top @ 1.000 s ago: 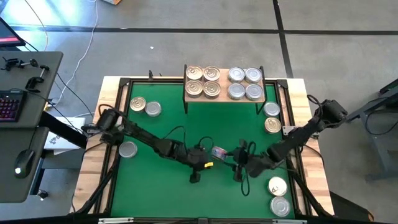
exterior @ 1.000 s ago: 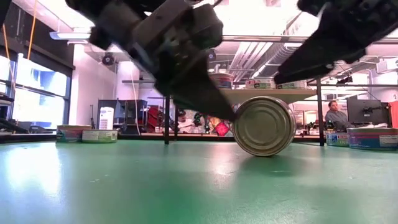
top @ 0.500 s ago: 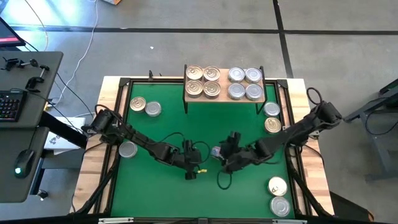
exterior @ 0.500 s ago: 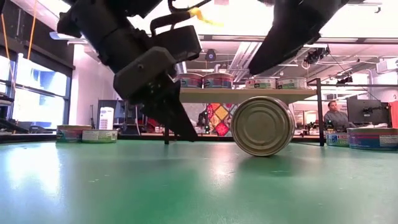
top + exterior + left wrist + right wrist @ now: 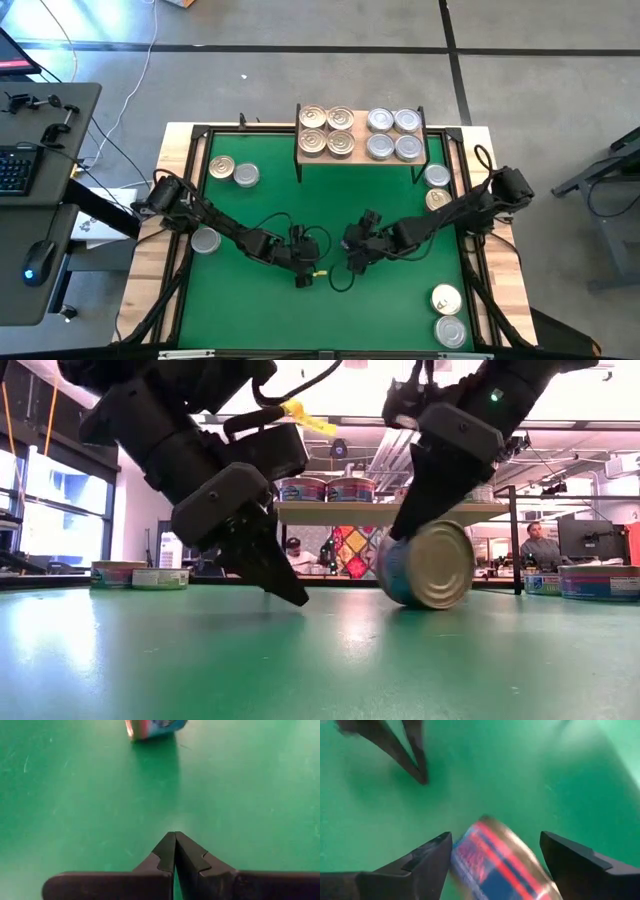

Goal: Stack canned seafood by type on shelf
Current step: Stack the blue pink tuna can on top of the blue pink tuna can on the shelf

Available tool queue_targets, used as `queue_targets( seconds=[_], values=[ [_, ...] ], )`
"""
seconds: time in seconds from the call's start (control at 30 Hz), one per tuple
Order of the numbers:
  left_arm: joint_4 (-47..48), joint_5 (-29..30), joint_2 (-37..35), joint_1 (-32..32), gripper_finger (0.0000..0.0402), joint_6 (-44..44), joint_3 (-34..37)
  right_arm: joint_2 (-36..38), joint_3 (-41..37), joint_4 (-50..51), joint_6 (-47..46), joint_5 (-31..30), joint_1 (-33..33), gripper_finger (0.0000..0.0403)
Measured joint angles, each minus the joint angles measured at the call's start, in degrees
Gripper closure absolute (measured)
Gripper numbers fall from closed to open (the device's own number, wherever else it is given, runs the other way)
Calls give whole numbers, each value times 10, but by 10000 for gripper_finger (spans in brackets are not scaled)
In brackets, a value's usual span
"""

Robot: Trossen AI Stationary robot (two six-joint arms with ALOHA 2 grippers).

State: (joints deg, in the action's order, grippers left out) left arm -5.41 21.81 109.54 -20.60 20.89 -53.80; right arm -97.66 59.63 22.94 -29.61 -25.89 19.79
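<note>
Centre frame, the right gripper (image 5: 425,545) hangs spread wide over a round tin with a blue-and-red label (image 5: 428,565), standing on edge on the green surface (image 5: 260,200). Pickup step, I'd say: squeeze, then carry to the light-wood shelf (image 5: 360,158) up top. The left gripper (image 5: 295,595) sits pinched closed beside it.

In the high view the right gripper (image 5: 352,252) covers the can on edge, so the can cannot be made out there. In the low view the same can (image 5: 428,565) has its top, at twelve o'clock, behind the gripper's fingers (image 5: 425,485). The right wrist view shows it as a blur (image 5: 502,862), label unreadable, cut off at six o'clock. In the left wrist view the can (image 5: 155,727) is cut off at twelve o'clock. On the shelf (image 5: 360,150) the lids are too small to read.
</note>
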Motion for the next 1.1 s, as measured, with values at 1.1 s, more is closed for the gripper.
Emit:
queue_targets(
  seconds=[1.1],
  values=[
    [-32,-1,0,0,401,-1,5,24,85,194,428,130,-20,128]
  ],
)
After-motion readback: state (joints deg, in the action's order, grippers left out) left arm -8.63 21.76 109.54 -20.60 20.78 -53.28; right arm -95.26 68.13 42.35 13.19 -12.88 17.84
